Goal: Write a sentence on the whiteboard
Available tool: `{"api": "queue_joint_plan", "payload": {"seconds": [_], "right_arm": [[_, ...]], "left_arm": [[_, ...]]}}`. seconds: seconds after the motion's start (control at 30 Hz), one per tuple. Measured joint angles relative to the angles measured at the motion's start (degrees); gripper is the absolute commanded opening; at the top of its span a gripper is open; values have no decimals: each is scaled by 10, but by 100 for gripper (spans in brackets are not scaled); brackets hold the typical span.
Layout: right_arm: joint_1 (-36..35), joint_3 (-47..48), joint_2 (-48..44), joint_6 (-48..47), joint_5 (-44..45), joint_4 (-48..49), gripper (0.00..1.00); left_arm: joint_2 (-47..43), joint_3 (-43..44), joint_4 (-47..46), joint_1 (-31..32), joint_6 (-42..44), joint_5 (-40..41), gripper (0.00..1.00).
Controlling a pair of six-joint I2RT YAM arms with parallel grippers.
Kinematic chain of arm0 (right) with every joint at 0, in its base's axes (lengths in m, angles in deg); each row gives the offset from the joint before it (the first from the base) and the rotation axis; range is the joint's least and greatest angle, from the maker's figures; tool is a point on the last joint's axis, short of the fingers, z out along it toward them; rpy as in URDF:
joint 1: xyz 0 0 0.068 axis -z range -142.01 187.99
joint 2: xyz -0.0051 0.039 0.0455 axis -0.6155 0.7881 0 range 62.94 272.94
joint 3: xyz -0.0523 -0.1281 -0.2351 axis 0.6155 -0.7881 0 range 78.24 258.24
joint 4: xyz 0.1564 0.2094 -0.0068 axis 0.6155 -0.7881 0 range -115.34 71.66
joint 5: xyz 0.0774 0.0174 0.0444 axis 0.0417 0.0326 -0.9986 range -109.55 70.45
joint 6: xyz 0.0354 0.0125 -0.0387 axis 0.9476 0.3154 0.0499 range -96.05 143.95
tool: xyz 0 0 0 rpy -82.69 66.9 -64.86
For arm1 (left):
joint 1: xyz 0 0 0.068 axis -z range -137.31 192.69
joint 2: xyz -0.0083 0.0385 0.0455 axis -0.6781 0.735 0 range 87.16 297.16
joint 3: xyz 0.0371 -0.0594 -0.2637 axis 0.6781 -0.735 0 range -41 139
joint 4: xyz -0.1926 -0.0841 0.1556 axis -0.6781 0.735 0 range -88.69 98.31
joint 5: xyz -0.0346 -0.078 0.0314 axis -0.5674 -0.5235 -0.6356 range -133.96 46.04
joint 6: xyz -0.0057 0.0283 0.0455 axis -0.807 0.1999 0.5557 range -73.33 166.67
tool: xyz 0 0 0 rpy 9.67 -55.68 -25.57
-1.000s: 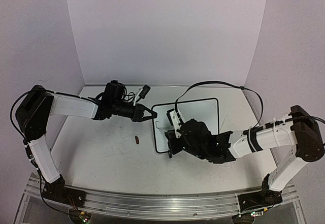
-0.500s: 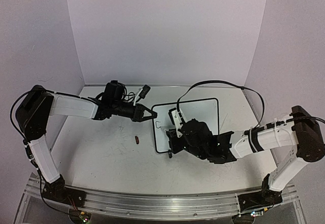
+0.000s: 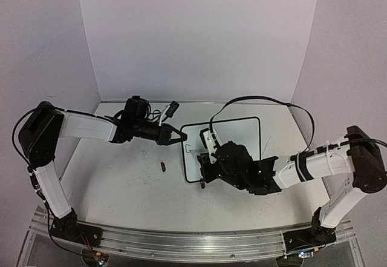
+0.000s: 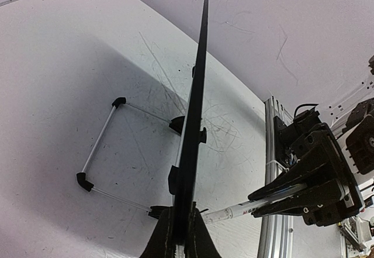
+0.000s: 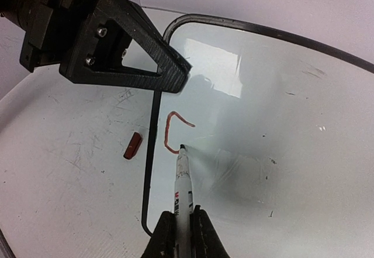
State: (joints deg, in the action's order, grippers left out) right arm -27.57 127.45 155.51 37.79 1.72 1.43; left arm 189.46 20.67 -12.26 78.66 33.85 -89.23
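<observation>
The whiteboard [image 3: 242, 135] stands tilted on the table, its black rim [image 5: 153, 123] running down the right wrist view. My left gripper [image 3: 181, 136] is shut on its left edge; the left wrist view shows the board edge-on [image 4: 196, 123] between my jaws [image 4: 180, 241]. My right gripper [image 5: 182, 234] is shut on a white marker [image 5: 183, 182] whose tip touches the board at the lower end of a short red curved stroke [image 5: 168, 130]. No full sentence shows, only this stroke. The marker also shows in the left wrist view [image 4: 248, 210].
A red marker cap [image 3: 164, 167] lies on the scuffed tabletop left of the board, also in the right wrist view [image 5: 133, 145]. The board's wire stand [image 4: 99, 147] rests behind it. An aluminium rail [image 3: 181, 240] runs along the near edge.
The red stroke has grown into a small curve near the board's left edge as the marker tip moved down. The left gripper has kept still on the board.
</observation>
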Motion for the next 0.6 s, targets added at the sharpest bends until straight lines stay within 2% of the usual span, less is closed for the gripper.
{"api": "queue_joint_plan", "payload": {"seconds": [0.6], "right_arm": [[0,10,3,-2,0,3,0]], "left_arm": [[0,0,0,0,0,0,0]]}}
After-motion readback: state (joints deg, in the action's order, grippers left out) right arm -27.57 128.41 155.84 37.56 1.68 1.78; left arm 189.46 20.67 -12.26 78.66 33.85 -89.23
